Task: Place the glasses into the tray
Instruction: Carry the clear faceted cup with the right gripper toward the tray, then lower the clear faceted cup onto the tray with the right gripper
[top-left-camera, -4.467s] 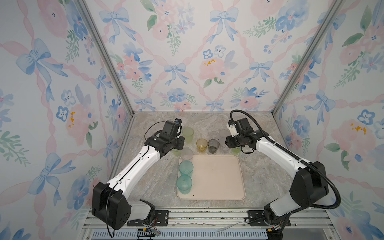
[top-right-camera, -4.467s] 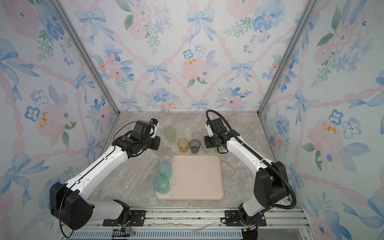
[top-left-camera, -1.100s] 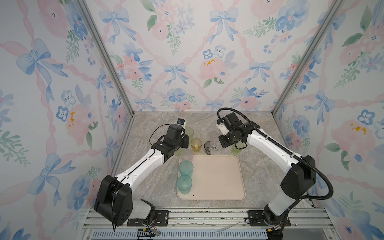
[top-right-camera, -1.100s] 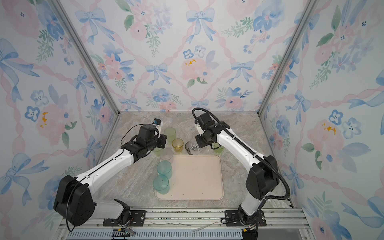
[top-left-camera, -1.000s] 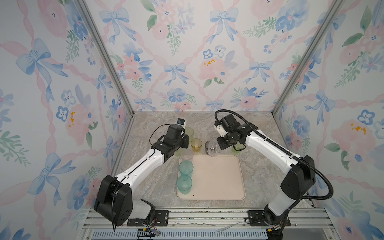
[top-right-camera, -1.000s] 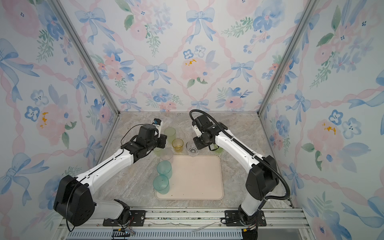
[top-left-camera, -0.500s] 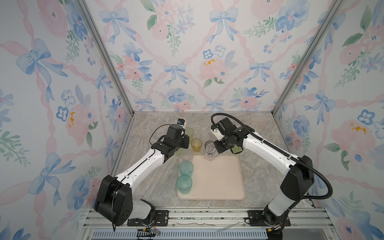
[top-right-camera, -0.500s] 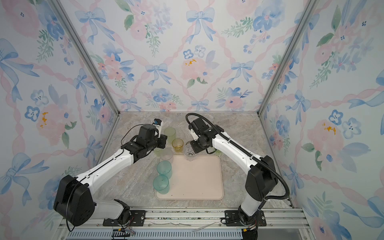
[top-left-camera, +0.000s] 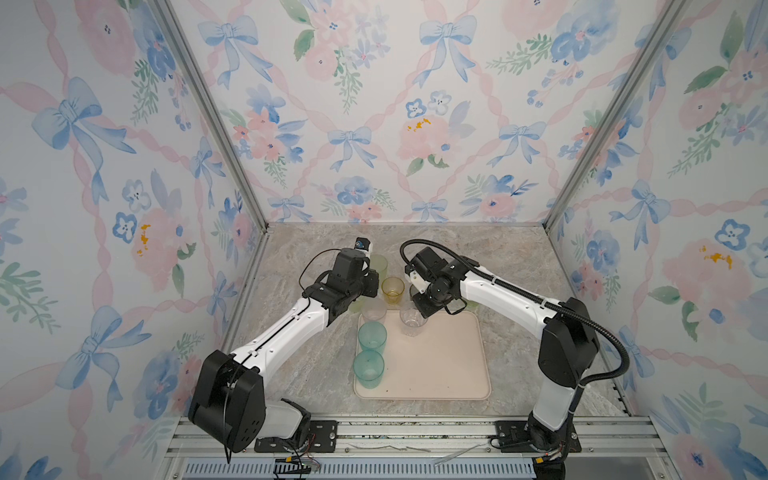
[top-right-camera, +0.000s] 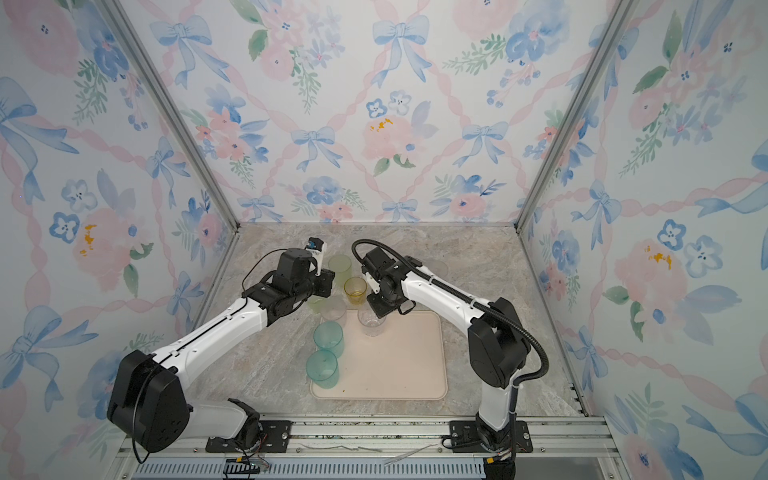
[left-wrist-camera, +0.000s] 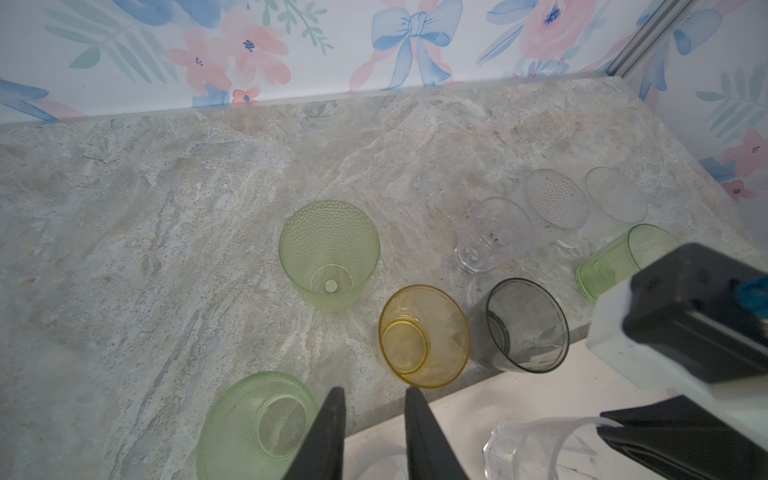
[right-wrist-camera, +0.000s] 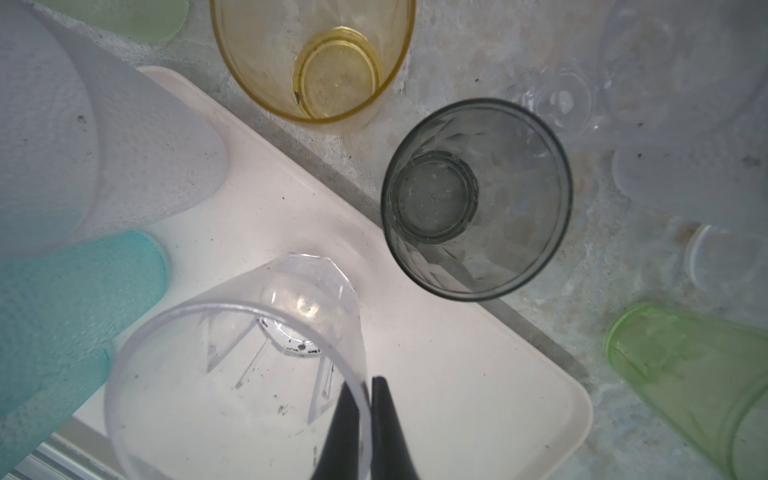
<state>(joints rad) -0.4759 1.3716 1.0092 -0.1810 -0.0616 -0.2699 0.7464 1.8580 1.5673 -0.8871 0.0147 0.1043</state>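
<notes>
The cream tray (top-left-camera: 436, 374) (top-right-camera: 407, 374) lies at the front middle, with two teal glasses (top-left-camera: 372, 336) (top-left-camera: 368, 368) on its left side. My right gripper (right-wrist-camera: 365, 399) is shut on the rim of a tilted clear glass (top-left-camera: 412, 321) (right-wrist-camera: 232, 374) over the tray's far left part. A dotted clear glass (top-left-camera: 374, 309) (right-wrist-camera: 83, 145) stands at the tray's far left corner. My left gripper (left-wrist-camera: 376, 392) hangs above that corner with its jaws apart and nothing gripped. Just behind the tray stand the amber glass (left-wrist-camera: 424, 336) (right-wrist-camera: 311, 58) and the grey glass (left-wrist-camera: 525, 326) (right-wrist-camera: 476, 199).
Two pale green glasses (left-wrist-camera: 329, 253) (left-wrist-camera: 253, 424) stand on the marble to the left of the amber one. A third pale green glass (left-wrist-camera: 623, 257) stands further right. Three clear glasses (left-wrist-camera: 494, 232) (left-wrist-camera: 557, 199) (left-wrist-camera: 617, 195) sit near the back right. Floral walls close in three sides.
My right gripper has carried the clear glass left and forward, from behind the tray to over its far left part. The left arm has stayed put over the last second.
</notes>
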